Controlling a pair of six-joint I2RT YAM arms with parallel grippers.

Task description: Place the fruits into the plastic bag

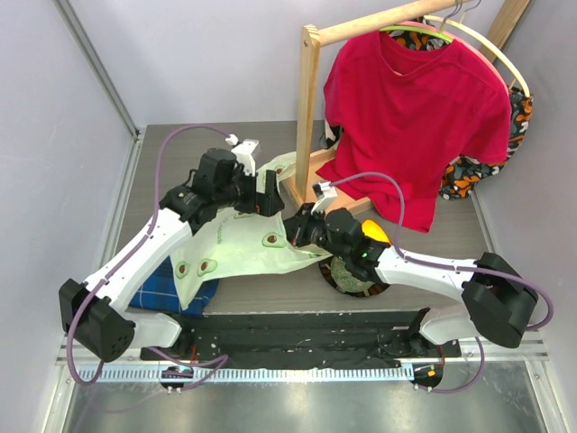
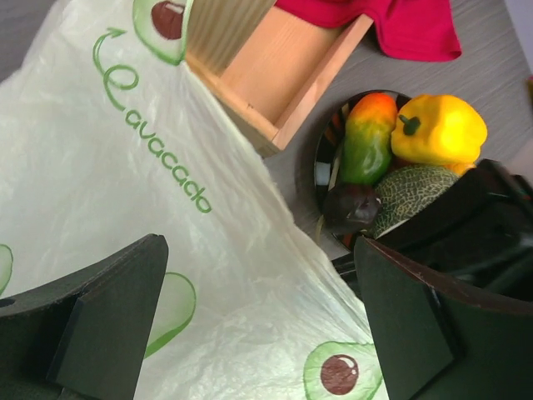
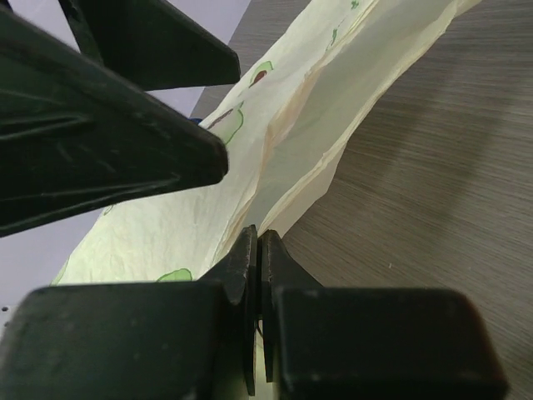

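The pale yellow-green plastic bag (image 1: 236, 245) with avocado prints hangs from my right gripper between the arms. My left gripper (image 1: 258, 195) hovers open just above it, with bag film (image 2: 208, 250) between the wide-apart fingers (image 2: 108, 321) and nothing gripped. My right gripper (image 3: 258, 239) is shut, pinching the bag's edge (image 3: 291, 142) at its right side. The fruits sit on a dark plate (image 2: 321, 165): a yellow pepper (image 2: 439, 129), a green-orange piece (image 2: 366, 137), a netted melon (image 2: 412, 192) and a dark purple piece (image 2: 350, 208). From above, the right arm covers most of them; the pepper (image 1: 375, 231) and melon (image 1: 347, 272) show.
A wooden clothes rack (image 1: 308, 117) stands behind the bag, its base (image 2: 279, 67) close to the bag and plate. A red shirt (image 1: 415, 108) hangs from it. A blue plaid cloth (image 1: 167, 290) lies under the bag's left corner.
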